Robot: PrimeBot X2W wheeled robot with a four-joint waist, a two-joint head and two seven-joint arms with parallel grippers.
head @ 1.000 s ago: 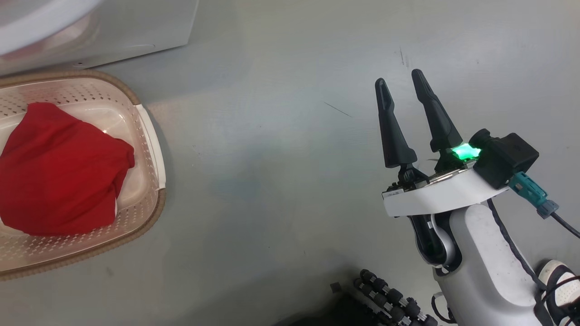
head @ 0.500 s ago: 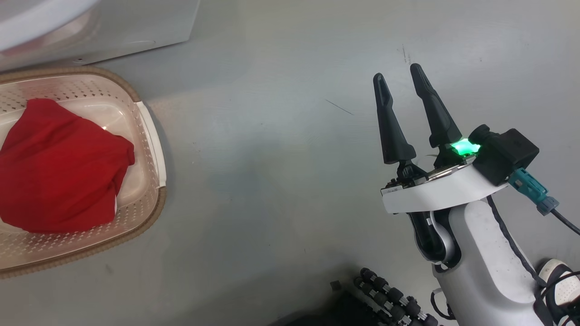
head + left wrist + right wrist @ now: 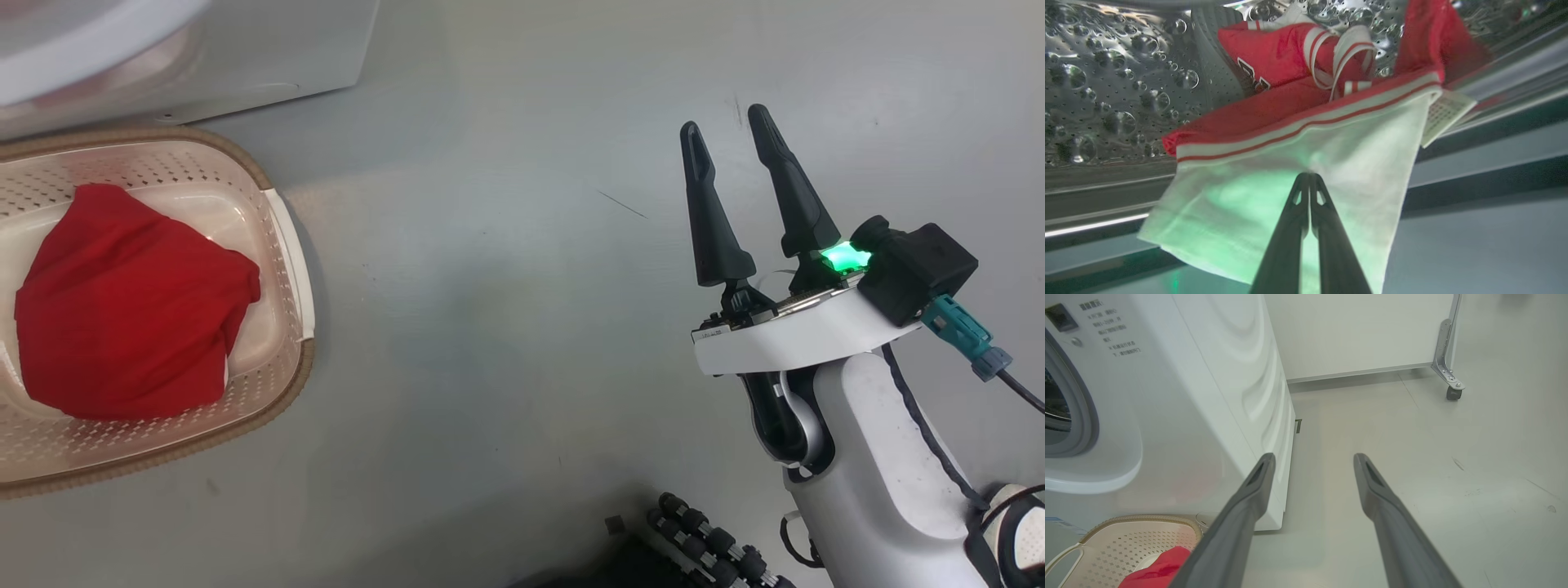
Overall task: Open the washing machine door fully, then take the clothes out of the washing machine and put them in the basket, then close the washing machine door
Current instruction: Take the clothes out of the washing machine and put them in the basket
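Note:
In the left wrist view my left gripper [image 3: 1309,176] is shut, its tips pinched on a white garment with red trim [image 3: 1359,163] that hangs over the lip of the washing machine's steel drum [image 3: 1106,81]. Behind it, more of the clothes, red with white stripes [image 3: 1274,53], lie in the drum. The washing machine [image 3: 269,49] stands at the head view's top left, with the cream basket [image 3: 282,392] below it holding a red garment [image 3: 131,302]. My right gripper [image 3: 725,122] hovers open and empty over the floor, far right of the basket. The washing machine door is out of view.
The right wrist view shows the washing machine's side [image 3: 1208,375], the basket [image 3: 1126,539] at its foot, and a white panel on a caster [image 3: 1447,375] at the back. My wheeled base [image 3: 710,547] and a shoe [image 3: 1016,514] sit at the head view's bottom right.
The head camera has shifted a little, so the basket and floor slide right in the picture. My left gripper has gone from open to shut. My right gripper stays open.

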